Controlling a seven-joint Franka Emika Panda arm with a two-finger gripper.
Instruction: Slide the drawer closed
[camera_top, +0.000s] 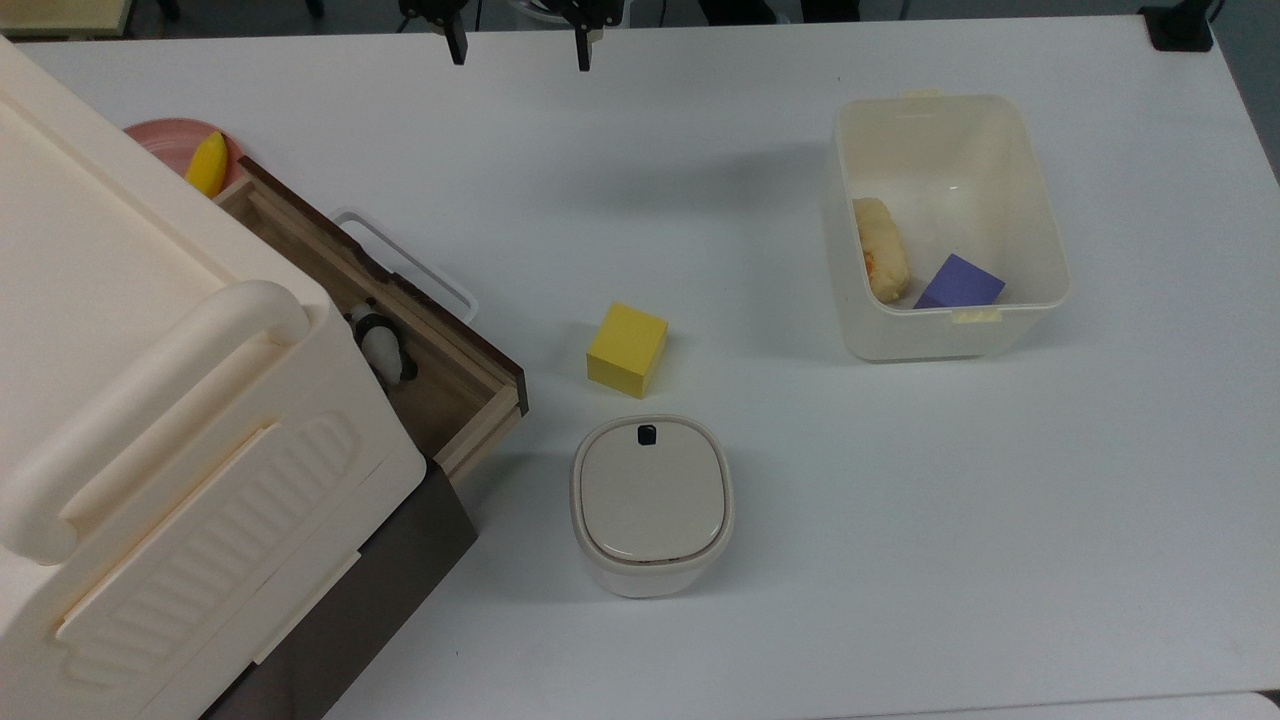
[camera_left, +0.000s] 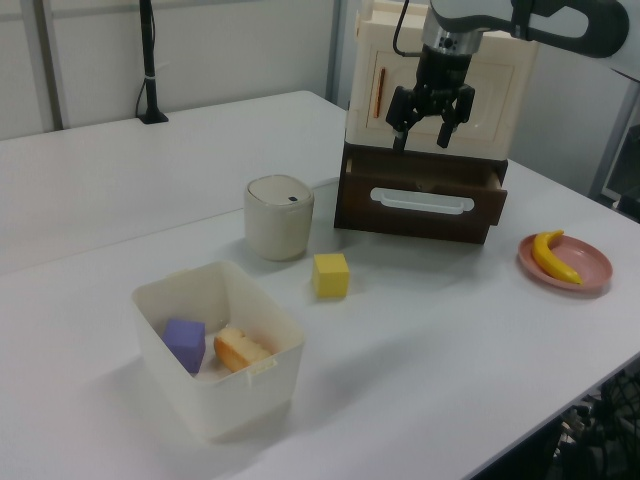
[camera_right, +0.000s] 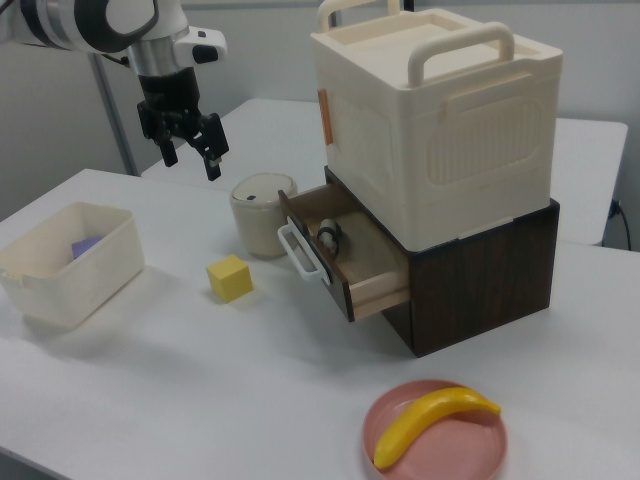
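Fingers (camera_right: 191, 153) spread, well off the drawer (camera_right: 345, 262)

— What sort of place is this?
— It looks like a robotics lab: a Franka arm (camera_right: 90, 20) hangs over a plain white table (camera_top: 900, 520), and a black pole (camera_left: 150, 60) is clamped at the table's far edge in the left view.
— Anything else?
— Toy props and bare pale walls.
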